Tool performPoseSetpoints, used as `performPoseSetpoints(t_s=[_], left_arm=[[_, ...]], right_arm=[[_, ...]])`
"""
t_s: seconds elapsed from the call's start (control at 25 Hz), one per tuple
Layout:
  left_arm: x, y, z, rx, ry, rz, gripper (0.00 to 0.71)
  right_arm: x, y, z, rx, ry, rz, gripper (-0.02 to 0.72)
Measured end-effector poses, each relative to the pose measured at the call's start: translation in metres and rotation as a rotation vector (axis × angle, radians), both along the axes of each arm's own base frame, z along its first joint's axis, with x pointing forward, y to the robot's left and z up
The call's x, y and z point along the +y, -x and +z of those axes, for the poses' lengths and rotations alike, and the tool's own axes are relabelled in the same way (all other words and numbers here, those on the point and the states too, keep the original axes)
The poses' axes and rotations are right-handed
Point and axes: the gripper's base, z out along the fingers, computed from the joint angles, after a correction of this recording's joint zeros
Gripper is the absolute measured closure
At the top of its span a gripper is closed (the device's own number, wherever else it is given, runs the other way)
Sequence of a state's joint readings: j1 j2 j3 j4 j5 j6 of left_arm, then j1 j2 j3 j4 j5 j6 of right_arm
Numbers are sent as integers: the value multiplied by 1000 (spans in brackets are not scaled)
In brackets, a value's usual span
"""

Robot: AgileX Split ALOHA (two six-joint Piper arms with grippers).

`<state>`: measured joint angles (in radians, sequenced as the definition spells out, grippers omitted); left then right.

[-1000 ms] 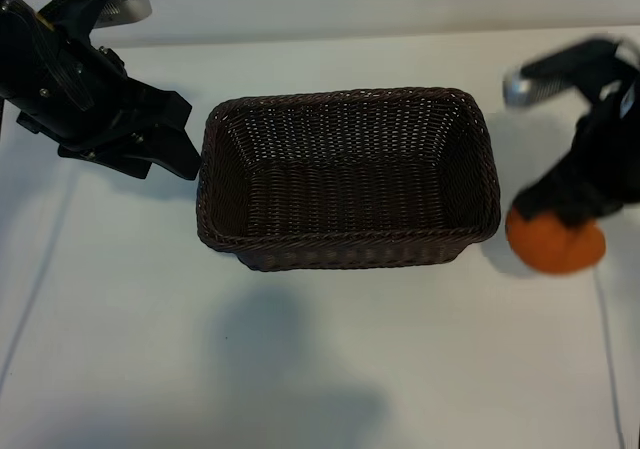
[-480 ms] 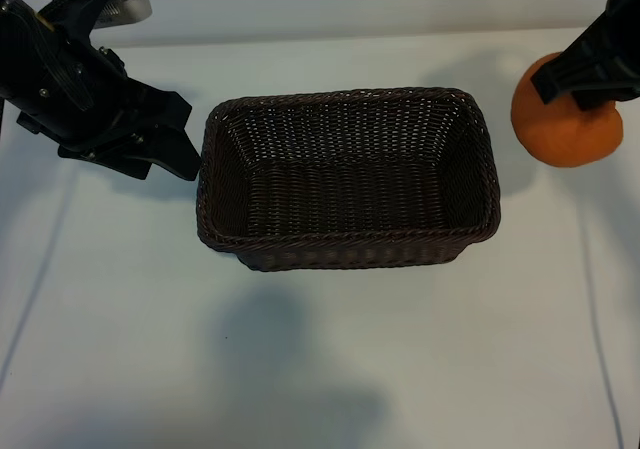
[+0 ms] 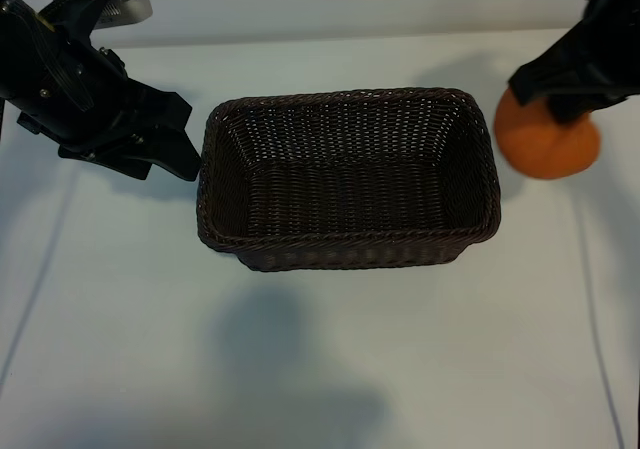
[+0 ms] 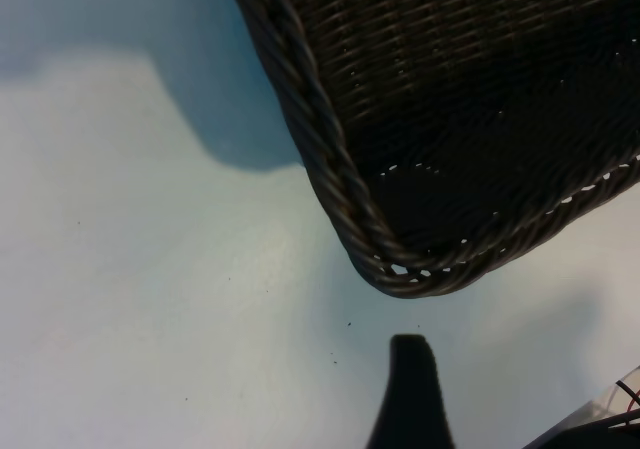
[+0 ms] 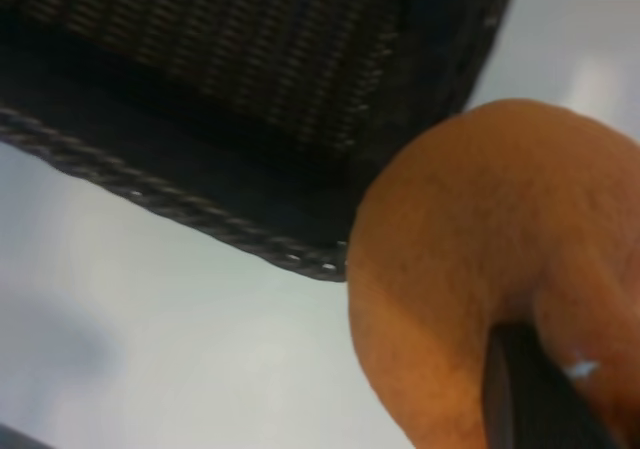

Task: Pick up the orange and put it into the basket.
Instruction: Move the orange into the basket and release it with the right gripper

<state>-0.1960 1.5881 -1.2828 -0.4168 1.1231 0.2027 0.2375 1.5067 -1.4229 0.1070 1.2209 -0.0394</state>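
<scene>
The orange hangs in the air just off the right end of the dark brown wicker basket. My right gripper is shut on it from above. In the right wrist view the orange fills the near side, one dark finger presses against it, and the basket's braided rim lies just beyond. My left gripper is parked open beside the basket's left end with nothing in it. The left wrist view shows one of its fingers near a basket corner. The basket holds nothing.
The white tabletop surrounds the basket. Thin shadows run down the table at the far left and far right.
My right gripper has lifted the orange off the table by the basket's front right corner. It carried it up and back, then slightly left toward the basket. The left arm has not moved.
</scene>
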Motion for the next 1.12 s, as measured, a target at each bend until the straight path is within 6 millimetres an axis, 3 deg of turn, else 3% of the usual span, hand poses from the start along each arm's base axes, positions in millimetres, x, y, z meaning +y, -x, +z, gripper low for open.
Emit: performPoseSetpoints(t_s=[0.12,0.4,0.64,1.12], left_arm=[[0,0,0,-1,1,-2,131],[-2,0,1,4,19,1,131],[-2,0,1,5,24,3,131],[-2,1,1,10,25,1,131]], right_arm=[[13,-8,-11,22,-28,21,609],[63,-18,-36,30,-44,140,609],[102,-20,-29,-1,-73,233,609],[110,-29,-18,-68,-92,241,609]])
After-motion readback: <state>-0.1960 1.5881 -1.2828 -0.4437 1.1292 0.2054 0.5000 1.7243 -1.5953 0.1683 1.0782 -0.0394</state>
